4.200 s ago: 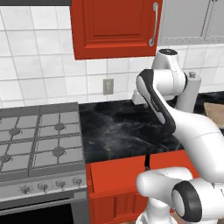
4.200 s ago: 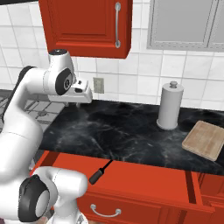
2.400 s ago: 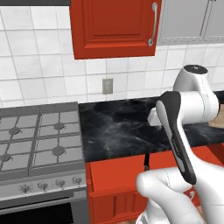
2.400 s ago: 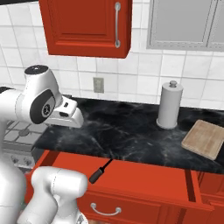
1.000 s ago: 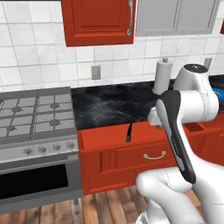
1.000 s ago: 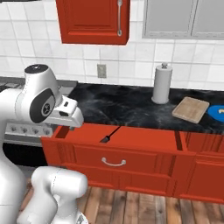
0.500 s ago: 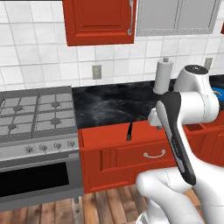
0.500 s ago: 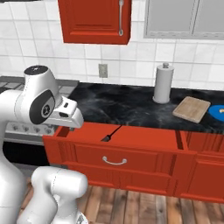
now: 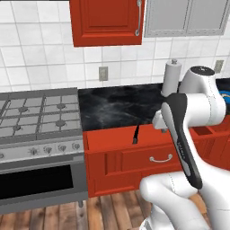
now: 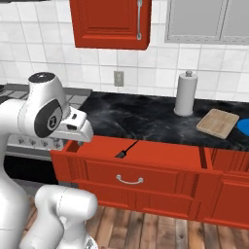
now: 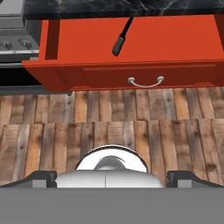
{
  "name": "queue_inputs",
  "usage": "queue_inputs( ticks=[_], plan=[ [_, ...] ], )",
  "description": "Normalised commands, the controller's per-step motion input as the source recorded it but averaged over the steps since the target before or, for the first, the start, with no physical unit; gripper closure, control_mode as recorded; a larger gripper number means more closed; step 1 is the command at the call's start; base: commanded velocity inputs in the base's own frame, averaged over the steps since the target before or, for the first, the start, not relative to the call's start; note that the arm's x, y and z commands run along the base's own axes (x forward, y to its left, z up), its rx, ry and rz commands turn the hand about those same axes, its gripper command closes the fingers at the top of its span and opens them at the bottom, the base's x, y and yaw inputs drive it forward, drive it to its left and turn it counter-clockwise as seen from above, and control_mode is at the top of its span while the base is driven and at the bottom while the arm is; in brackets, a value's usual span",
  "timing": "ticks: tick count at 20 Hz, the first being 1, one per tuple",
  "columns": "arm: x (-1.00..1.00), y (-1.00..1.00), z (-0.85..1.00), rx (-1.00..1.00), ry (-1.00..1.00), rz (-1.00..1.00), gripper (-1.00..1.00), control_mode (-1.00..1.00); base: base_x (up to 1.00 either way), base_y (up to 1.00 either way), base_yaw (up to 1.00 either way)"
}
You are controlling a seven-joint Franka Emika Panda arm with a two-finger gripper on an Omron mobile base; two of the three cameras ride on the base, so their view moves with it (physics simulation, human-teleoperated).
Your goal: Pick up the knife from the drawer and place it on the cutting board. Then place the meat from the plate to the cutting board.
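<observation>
The red drawer (image 10: 138, 171) stands pulled out under the black counter. The dark knife (image 10: 125, 149) lies inside it, handle toward the front, and is also seen as the knife (image 9: 135, 134) and the knife (image 11: 122, 36). My gripper (image 10: 80, 139) hangs open near the drawer's left front corner, with nothing between its fingertips (image 11: 41, 177), which stand wide apart. The tan cutting board (image 10: 218, 123) rests on the counter at the right. Beside it, a slice of the blue plate (image 10: 243, 126) shows at the frame edge. The meat is out of view.
A grey stove (image 9: 38, 114) with an oven below stands left of the drawer. A paper-towel roll (image 10: 185, 94) is upright on the counter by the wall. Red upper cabinet (image 10: 109, 22) hangs above. Wooden floor (image 11: 113, 127) lies in front of the drawer (image 11: 131, 72).
The base has backed away from the counter, so the drawer front and the floor now show. The hand has swung from over the counter to in front of the drawer. Over the last second, almost nothing moved.
</observation>
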Motion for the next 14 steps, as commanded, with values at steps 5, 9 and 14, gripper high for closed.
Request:
queue_inputs(
  ticks=[5, 9, 14],
  plan=[
    [0.25, -0.01, -0.02, 0.04, 0.02, 0.01, -1.0, -1.0, 0.0, 0.0, 0.0],
    [0.23, 0.0, -0.21, 0.0, 0.01, 0.0, -1.0, -1.0, 0.0, 0.0, 0.0],
    [0.26, 0.0, -0.29, 0.0, 0.04, 0.0, -1.0, -1.0, 0.0, 0.0, 0.0]
  ],
)
